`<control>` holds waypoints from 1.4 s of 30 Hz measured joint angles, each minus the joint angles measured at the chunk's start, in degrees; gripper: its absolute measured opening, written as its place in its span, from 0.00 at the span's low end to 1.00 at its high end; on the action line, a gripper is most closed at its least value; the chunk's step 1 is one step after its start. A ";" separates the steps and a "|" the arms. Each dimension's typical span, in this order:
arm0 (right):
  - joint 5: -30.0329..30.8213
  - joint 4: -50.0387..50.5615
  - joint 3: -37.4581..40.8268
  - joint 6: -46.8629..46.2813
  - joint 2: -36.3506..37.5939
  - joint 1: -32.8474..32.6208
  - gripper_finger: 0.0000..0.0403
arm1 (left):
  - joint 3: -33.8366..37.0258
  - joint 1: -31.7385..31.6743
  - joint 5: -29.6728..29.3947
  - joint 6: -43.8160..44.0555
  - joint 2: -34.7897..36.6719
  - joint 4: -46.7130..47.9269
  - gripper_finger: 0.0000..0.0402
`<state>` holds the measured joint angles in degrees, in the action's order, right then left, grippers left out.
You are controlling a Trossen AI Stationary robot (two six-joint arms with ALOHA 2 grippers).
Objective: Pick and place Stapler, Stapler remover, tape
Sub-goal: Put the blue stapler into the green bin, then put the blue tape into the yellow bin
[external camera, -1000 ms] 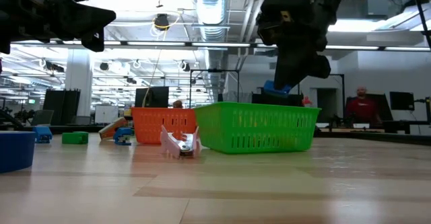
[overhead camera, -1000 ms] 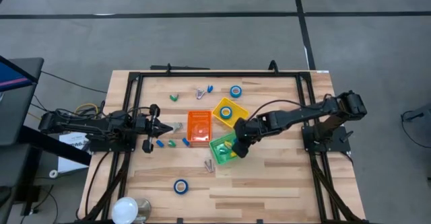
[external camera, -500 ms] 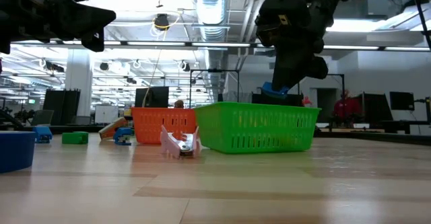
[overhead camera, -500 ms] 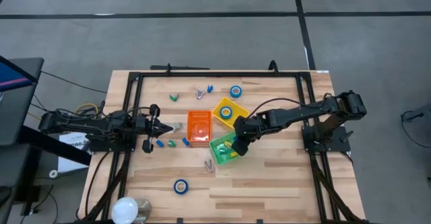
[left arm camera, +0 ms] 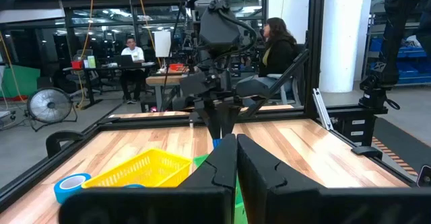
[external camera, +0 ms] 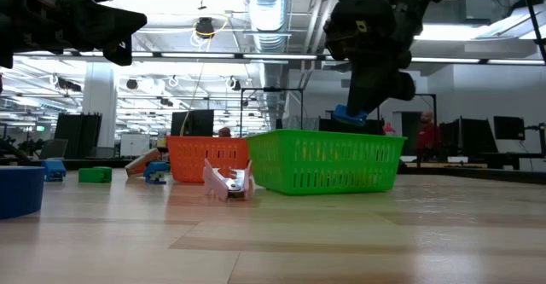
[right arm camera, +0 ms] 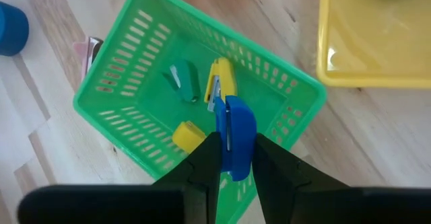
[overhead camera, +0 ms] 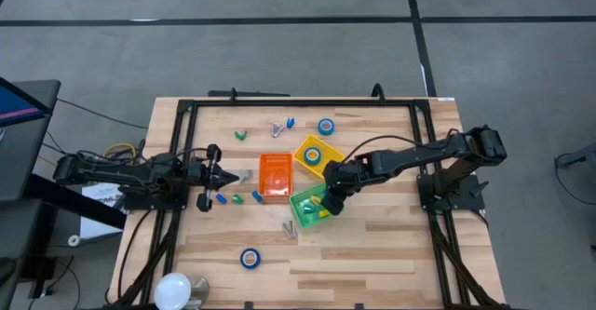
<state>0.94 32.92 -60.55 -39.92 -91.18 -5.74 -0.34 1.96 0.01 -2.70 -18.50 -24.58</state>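
Holding a blue stapler (right arm camera: pixel 234 138) in our right gripper (right arm camera: pixel 232 158) above the green bin (right arm camera: pixel 128 69); left gripper (left arm camera: pixel 236 158) shut, empty, parked table-left.

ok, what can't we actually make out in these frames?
- High view: the blue stapler in the right claw is hidden under the arm; the green bin contents are too small to identify.
- Low view: the green bin's wall hides its inside.
- Left wrist view: the shut left claw blocks the table just ahead.
- Right wrist view: the yellow bin is cut off by the edge.
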 joint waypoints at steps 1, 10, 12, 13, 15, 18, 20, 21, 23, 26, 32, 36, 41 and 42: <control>-0.66 0.22 0.00 -0.03 0.00 0.21 0.18 | 0.00 -0.02 0.00 0.00 0.00 0.00 0.01; -2.00 0.51 0.00 -0.05 0.00 1.23 0.38 | 0.00 -0.02 0.00 0.00 0.00 0.02 0.01; -2.00 0.47 0.00 -0.07 0.00 1.51 0.44 | 0.00 0.00 0.00 0.00 0.01 0.02 0.01; -2.01 0.42 0.00 -0.04 0.00 1.66 0.47 | 0.00 -0.02 0.00 -0.02 0.00 0.02 0.01; -2.20 0.24 0.00 -0.01 0.00 1.85 0.51 | 0.00 0.00 0.00 -0.01 0.01 0.01 0.01; -3.64 -0.01 0.00 1.71 0.39 2.63 0.56 | 0.00 -0.01 0.00 -0.01 0.01 0.00 0.01; -5.31 0.07 -0.44 2.86 1.02 3.38 0.58 | 0.00 0.00 0.00 0.00 0.01 0.01 0.01; -6.04 -0.16 -0.87 3.53 1.12 3.79 0.58 | 0.00 -0.02 0.00 0.00 0.00 0.02 0.01; -7.20 0.05 -1.53 5.53 1.27 4.50 0.58 | 0.00 0.00 0.00 -0.02 0.02 0.00 0.01; -7.27 -0.55 -2.29 7.40 1.35 5.43 0.58 | 0.00 -0.02 0.00 0.00 0.02 0.00 0.01; -6.86 -3.41 -2.16 10.37 3.21 7.65 0.57 | 0.00 0.00 0.00 0.00 0.00 0.02 0.01; -6.64 -9.96 -0.31 13.64 5.46 8.74 0.57 | 0.00 0.00 0.00 -0.01 0.00 0.01 0.01; -5.79 -18.36 3.74 15.04 9.18 9.71 0.56 | 0.02 0.00 0.00 -0.01 -0.17 -0.13 0.01; -5.24 -19.89 4.81 15.06 10.00 9.73 0.55 | 0.02 -0.02 0.00 0.00 -0.24 -0.28 0.01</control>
<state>-4.30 13.03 -55.74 -24.86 -81.17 3.99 -0.32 1.94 0.01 -2.70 -18.74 -24.86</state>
